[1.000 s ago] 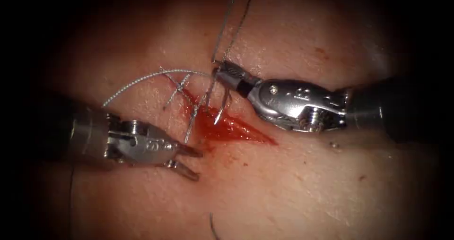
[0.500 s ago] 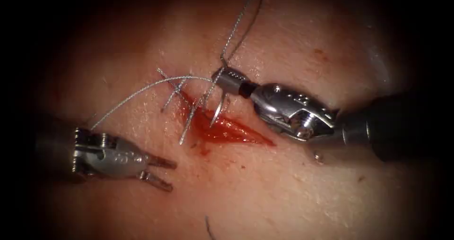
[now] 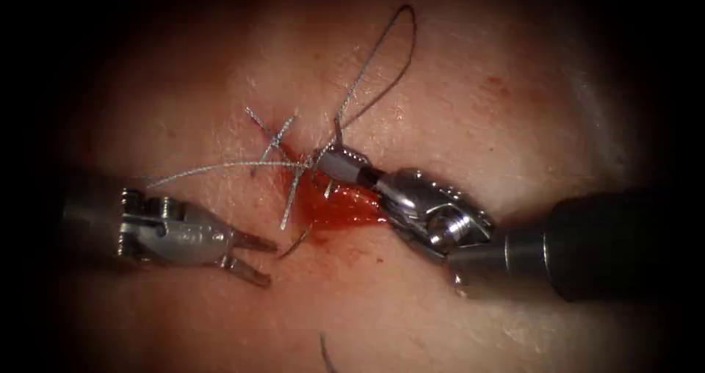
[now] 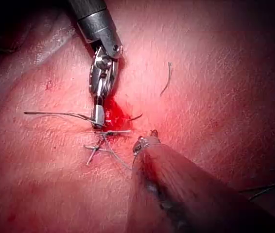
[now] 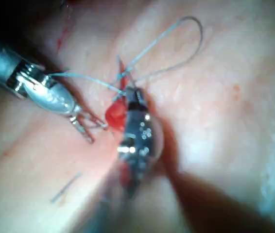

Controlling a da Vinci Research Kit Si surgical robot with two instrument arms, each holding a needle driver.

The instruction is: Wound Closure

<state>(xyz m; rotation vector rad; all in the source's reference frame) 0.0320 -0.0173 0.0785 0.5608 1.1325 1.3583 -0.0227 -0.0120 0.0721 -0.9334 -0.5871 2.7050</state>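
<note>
The right claw (image 3: 323, 161), shut on the stiff, slippery needle (image 3: 296, 242) at the cut (image 3: 338, 204), needs a mid-curve hold; the left claw (image 3: 253, 259) gapes empty.

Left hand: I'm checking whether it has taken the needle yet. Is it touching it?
Apart. The endoscope view shows bare tissue between the open left hand and the needle.
</note>
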